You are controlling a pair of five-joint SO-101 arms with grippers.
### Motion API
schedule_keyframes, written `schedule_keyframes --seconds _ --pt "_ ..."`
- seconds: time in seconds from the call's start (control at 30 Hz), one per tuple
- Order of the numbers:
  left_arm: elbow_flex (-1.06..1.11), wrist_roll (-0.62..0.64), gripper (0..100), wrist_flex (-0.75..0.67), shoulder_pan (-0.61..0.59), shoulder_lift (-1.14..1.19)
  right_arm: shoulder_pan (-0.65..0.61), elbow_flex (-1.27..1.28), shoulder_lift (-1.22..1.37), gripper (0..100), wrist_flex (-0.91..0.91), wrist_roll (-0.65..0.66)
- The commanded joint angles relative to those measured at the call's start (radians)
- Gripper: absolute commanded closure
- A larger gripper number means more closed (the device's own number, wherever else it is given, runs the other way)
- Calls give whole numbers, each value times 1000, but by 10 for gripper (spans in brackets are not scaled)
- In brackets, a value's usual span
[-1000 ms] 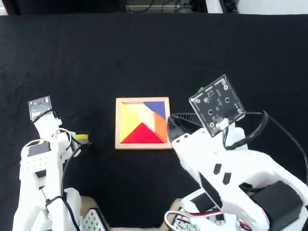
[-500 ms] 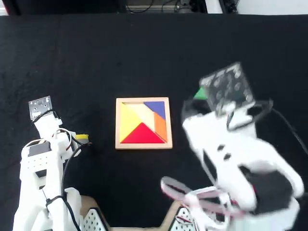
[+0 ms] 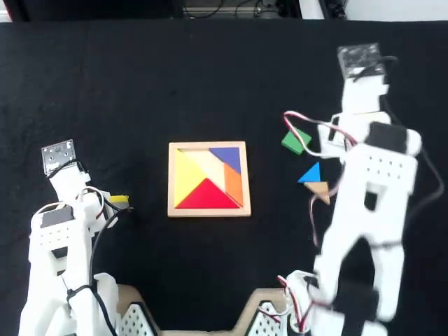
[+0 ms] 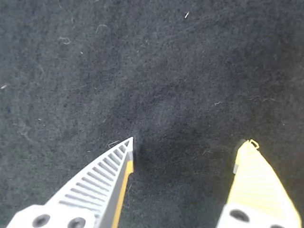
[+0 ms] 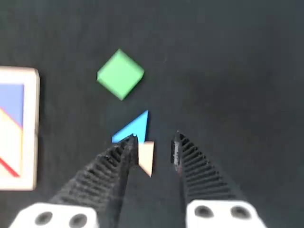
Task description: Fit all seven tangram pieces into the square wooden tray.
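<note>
The wooden tray (image 3: 208, 212) sits partly filled; to its right on the black cloth (image 3: 140, 84) lie a green square (image 3: 295, 141), a blue triangle (image 3: 311, 173) and, just beside it, a tan triangle (image 3: 320, 189)

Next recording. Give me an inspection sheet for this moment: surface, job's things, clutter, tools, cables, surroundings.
Surface: black cloth, a few lint specks.
Job's things: wooden tray holds the yellow piece, red piece, blue piece and orange piece, with a pale patch among them. The green square, blue triangle and tan triangle lie outside it, on the right arm's side.
Clutter: nothing seen.
Tools: left tool open over bare cloth; right tool open, tan triangle on the cloth below its fingers.
Cables: red and white wires loop off the right arm; black cable on the left arm.
Surroundings: pale strip and dark leads beyond the cloth's far edge.
</note>
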Motion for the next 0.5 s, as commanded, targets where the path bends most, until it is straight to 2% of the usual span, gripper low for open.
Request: schedule_keyframes --seconds 0.0,0.13,0.23,0.47 --pt "-4 -14 668 -5 10 -8 28 33 147 871 -48 29" --pt "-4 -14 668 -5 10 -8 61 88 245 871 -91 31" --pt "-4 -14 668 -5 10 -8 66 166 291 871 -132 83" --pt "-4 -14 668 -5 10 -8 95 271 323 871 -310 101"
